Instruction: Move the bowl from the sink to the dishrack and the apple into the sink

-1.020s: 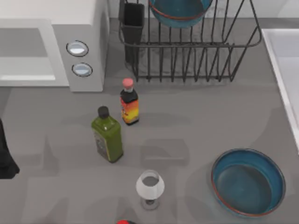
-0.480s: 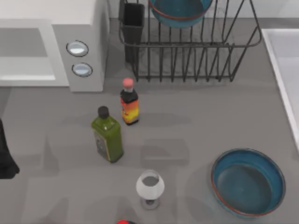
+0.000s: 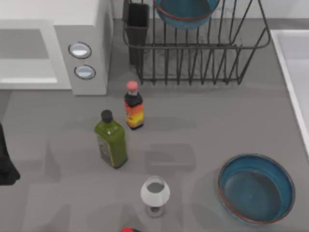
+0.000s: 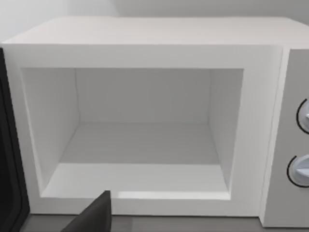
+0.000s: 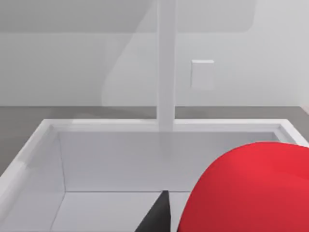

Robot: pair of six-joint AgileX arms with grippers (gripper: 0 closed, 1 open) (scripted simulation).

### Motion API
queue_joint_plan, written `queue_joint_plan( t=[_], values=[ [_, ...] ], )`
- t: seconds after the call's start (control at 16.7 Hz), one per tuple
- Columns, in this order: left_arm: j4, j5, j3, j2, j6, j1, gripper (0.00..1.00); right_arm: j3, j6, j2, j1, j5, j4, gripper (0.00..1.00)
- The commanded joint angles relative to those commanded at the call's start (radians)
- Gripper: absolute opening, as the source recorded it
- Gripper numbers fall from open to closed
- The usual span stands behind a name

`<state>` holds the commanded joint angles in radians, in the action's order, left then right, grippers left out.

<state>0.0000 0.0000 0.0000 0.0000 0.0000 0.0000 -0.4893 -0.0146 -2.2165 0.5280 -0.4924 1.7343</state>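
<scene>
No movement is registered on the table since the earlier frames. One round teal-blue bowl (image 3: pixel 186 10) is seated in the black wire dishrack (image 3: pixel 203 53). A glossy red apple (image 5: pixel 251 191) is seen close above the white sink (image 5: pixel 159 159); whether the right gripper pinches it cannot be told.

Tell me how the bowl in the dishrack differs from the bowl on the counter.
The bowl in the dishrack stands tilted among the bars of the dishrack at the far side, partly cut off by the picture's edge. The bowl on the counter sits flat, opening upward, near the right front, whole in view. Both are teal-blue with a rust-red rim.
</scene>
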Motion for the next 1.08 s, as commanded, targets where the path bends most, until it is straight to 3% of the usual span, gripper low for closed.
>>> queue_joint_plan(
  t=[0.78, 1.08],
  values=[
    [0.0, 0.0, 0.0, 0.0, 0.0, 0.0, 1.0, 0.0, 0.0, 0.0, 0.0, 0.0, 0.0, 0.98],
    [0.0, 0.0, 0.0, 0.0, 0.0, 0.0, 1.0, 0.0, 0.0, 0.0, 0.0, 0.0, 0.0, 1.0]
  ],
)
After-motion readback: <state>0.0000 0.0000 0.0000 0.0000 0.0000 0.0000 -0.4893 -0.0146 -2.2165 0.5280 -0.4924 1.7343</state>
